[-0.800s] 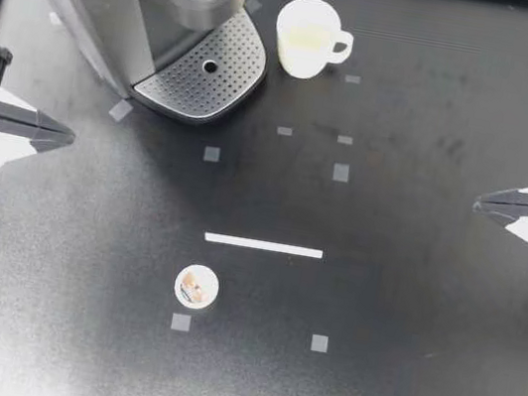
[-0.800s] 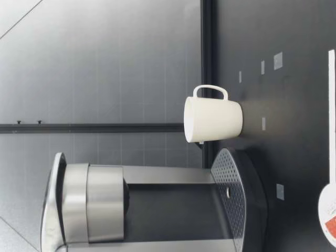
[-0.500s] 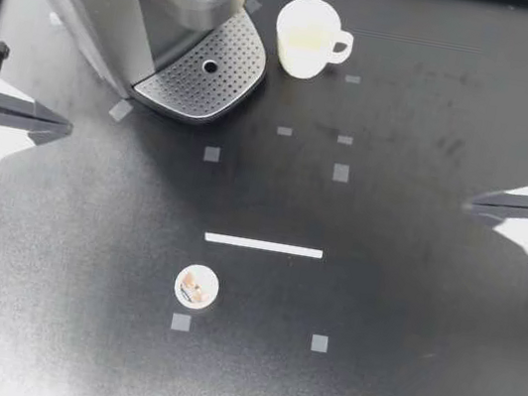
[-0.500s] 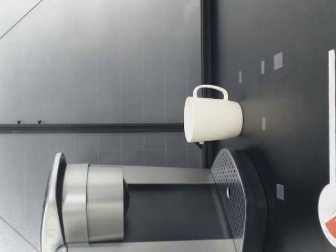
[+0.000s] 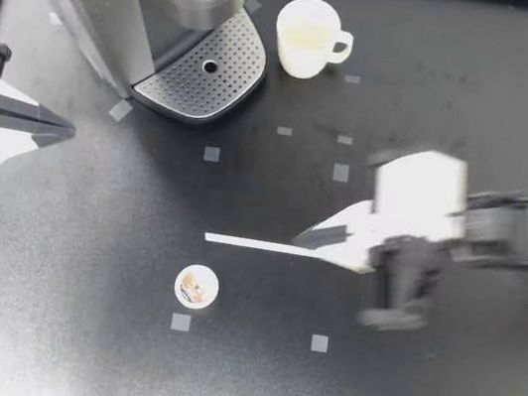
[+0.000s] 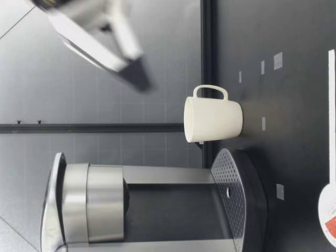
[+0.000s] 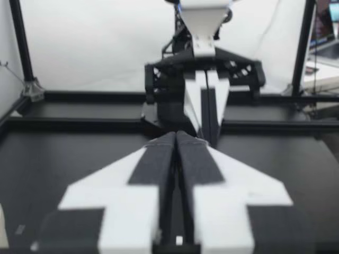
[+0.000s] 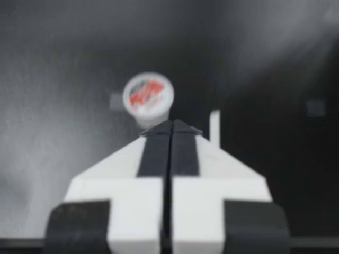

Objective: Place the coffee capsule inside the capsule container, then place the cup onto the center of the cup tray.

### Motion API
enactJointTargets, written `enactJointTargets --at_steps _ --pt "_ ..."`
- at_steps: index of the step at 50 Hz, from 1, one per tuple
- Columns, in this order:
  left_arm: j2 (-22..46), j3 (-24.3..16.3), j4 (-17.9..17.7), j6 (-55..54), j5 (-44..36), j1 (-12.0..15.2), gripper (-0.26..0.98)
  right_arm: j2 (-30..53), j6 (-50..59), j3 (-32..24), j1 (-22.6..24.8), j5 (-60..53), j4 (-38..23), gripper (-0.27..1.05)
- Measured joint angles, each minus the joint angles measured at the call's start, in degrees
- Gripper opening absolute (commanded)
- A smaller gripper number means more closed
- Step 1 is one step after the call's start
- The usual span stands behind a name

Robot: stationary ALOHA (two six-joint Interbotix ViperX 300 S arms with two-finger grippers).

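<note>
The right claw (image 5: 302, 241) was fully closed and empty above the worktop (image 5: 435, 386), the coffee capsule (image 5: 197, 286) ahead of it. The left claw (image 5: 67, 130) was likewise closed and empty at the edge. The cup (image 5: 306, 37) stood beside the cup tray (image 5: 203, 73).

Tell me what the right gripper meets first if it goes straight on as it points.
Probably the coffee capsule: it lies ahead of my right gripper, slightly off its line, though depth is unclear.

capsule (image 5: 197, 287): white, lid up | cup (image 5: 307, 37): cream, upright, beside cup tray (image 5: 190, 84)
</note>
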Motion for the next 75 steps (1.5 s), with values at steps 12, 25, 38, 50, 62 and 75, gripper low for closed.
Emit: enactJointTargets --at_steps 12,25,38,50,62,75 --pt "-0.09 0.0 0.0 0.09 2.2 0.0 0.12 10.11 -0.09 -6.24 1.14 6.42 0.0 0.31" --pt "-0.26 0.0 0.0 0.09 2.55 -0.09 0.12 15.29 0.0 -10.11 1.58 10.63 0.0 0.83" --pt "-0.35 0.0 0.0 0.09 2.55 -0.09 0.12 21.62 0.09 -14.94 1.76 14.06 0.09 0.95" --pt "-0.44 0.0 0.0 0.18 2.55 -0.09 0.12 26.28 0.18 -19.16 1.76 14.33 0.79 0.95" --pt "-0.44 0.0 0.0 0.44 2.55 0.0 0.12 28.48 0.18 -21.18 2.02 14.33 0.88 0.95" --pt "-0.62 0.0 0.0 0.35 2.55 -0.09 0.12 30.59 -0.44 -23.29 2.29 14.33 0.97 0.95"
